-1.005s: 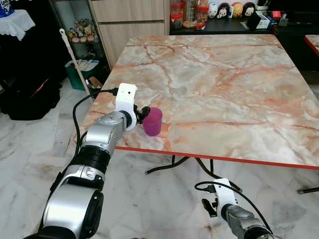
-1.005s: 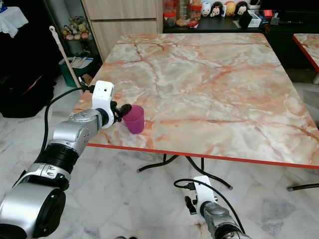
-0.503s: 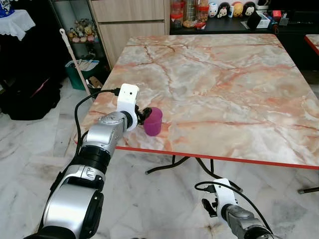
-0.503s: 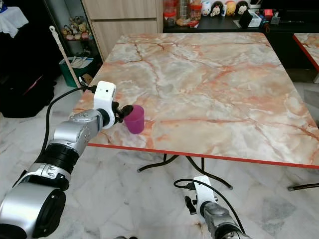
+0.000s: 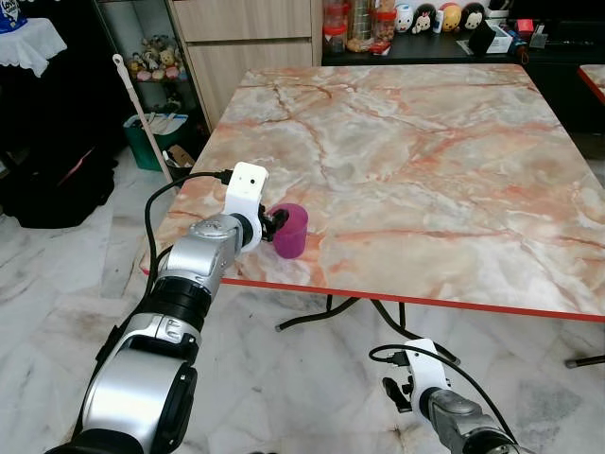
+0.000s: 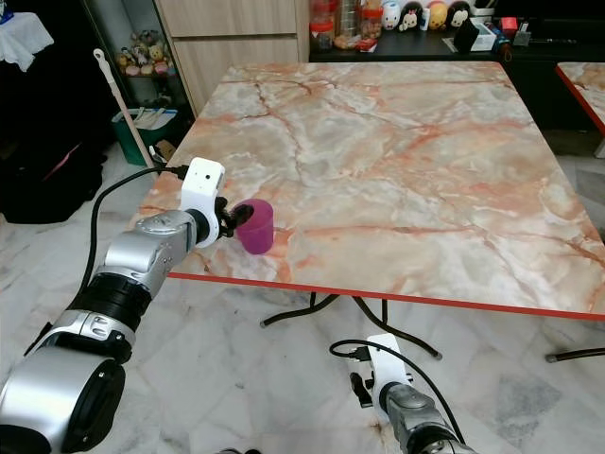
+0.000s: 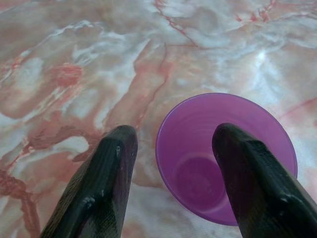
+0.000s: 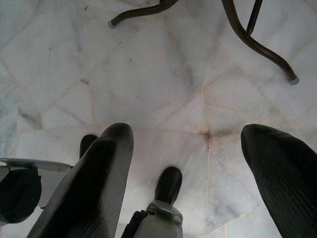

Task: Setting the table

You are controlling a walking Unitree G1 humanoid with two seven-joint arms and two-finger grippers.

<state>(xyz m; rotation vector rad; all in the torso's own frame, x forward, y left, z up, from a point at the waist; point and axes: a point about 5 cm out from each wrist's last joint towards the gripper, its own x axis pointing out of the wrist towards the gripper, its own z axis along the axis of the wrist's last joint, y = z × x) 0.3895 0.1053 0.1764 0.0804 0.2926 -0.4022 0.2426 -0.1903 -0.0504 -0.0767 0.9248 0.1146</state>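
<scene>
A purple plastic cup [image 5: 290, 230] stands upright on the marble table [image 5: 425, 142], close to its front-left corner and red edge. My left gripper [image 5: 274, 219] is at the cup's left side, open. In the left wrist view one black finger [image 7: 247, 168] reaches inside the empty cup [image 7: 198, 193] and the other finger [image 7: 111, 163] is outside it, with a gap to the rim. My right gripper [image 8: 190, 134] hangs open low over the floor, below the table's front edge.
The table top beyond the cup is bare marble. A dark counter with jars and figurines [image 5: 416, 19] runs along the back. A broom handle [image 5: 142, 118] and a green bin [image 5: 151, 142] stand left of the table. Curved metal table legs [image 8: 257, 39] cross the white floor.
My left wrist has shifted slightly to the right toward the cup. The cup stays in about the same spot. The right arm has not moved.
</scene>
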